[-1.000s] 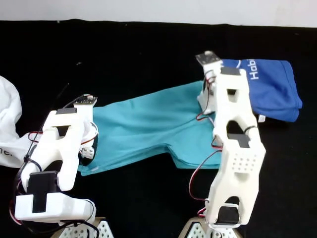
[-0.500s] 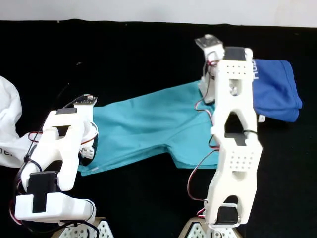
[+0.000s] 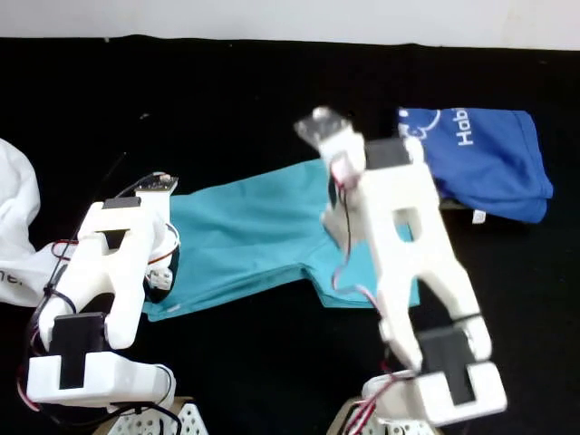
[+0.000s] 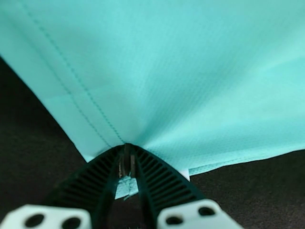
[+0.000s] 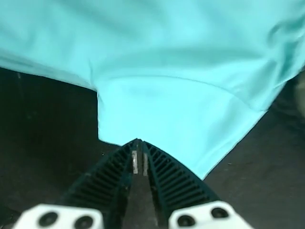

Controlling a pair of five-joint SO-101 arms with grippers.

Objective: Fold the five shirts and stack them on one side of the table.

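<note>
A teal shirt (image 3: 254, 236) lies spread across the middle of the black table (image 3: 227, 91), running from my left arm up toward the right. My left gripper (image 3: 163, 270) sits at the shirt's near-left corner. In the left wrist view the left gripper (image 4: 126, 164) is shut on the stitched hem of the teal shirt (image 4: 167, 71). My right gripper (image 3: 341, 210) hangs over the shirt's right half. In the right wrist view the right gripper (image 5: 138, 155) is shut, with a sleeve edge of the teal shirt (image 5: 167, 62) meeting its tips.
A folded blue shirt (image 3: 489, 163) lies at the back right of the table. A crumpled white shirt (image 3: 18, 217) sits at the left edge beside my left arm. Both arm bases stand at the near edge.
My right arm has swung left, away from the blue shirt and over the right half of the teal shirt. The left arm has stayed put.
</note>
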